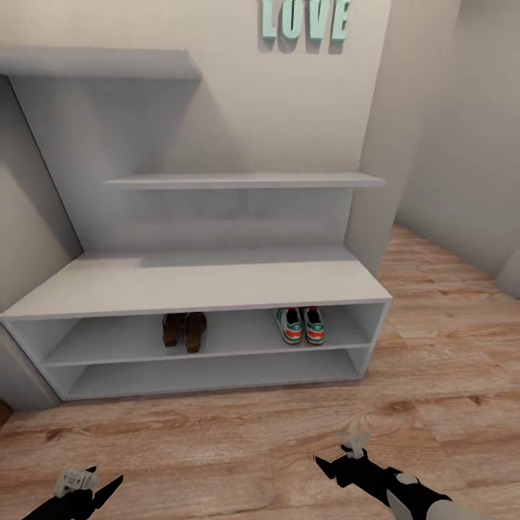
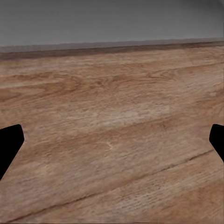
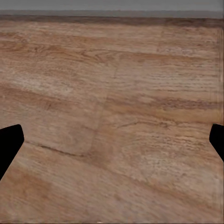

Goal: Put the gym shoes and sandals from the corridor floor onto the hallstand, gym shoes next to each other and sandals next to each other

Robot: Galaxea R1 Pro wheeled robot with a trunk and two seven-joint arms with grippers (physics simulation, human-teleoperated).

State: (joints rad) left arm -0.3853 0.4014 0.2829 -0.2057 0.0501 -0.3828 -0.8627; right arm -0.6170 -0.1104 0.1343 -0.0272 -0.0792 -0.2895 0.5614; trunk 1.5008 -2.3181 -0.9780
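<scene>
The pale-grey hallstand (image 1: 217, 278) stands against the wall ahead. On its upper open shelf, the two brown sandals (image 1: 185, 330) sit side by side left of middle. The two white gym shoes (image 1: 300, 325) with green stripes and red heels sit together further right on the same shelf. My left gripper (image 1: 85, 489) hangs low over the wood floor (image 1: 238, 448) at the lower left, open and empty. My right gripper (image 1: 339, 456) is at the lower right, also open and empty. Both wrist views look at bare planks between wide-spread fingertips (image 2: 9, 142) (image 3: 9, 142).
Stepped wall shelves (image 1: 245, 180) rise above the hallstand, with teal "LOVE" letters (image 1: 306, 17) on the wall. The corridor continues to the right past a wall corner (image 1: 375, 144). A dark object (image 1: 3, 412) peeks in at the left edge by the unit's base.
</scene>
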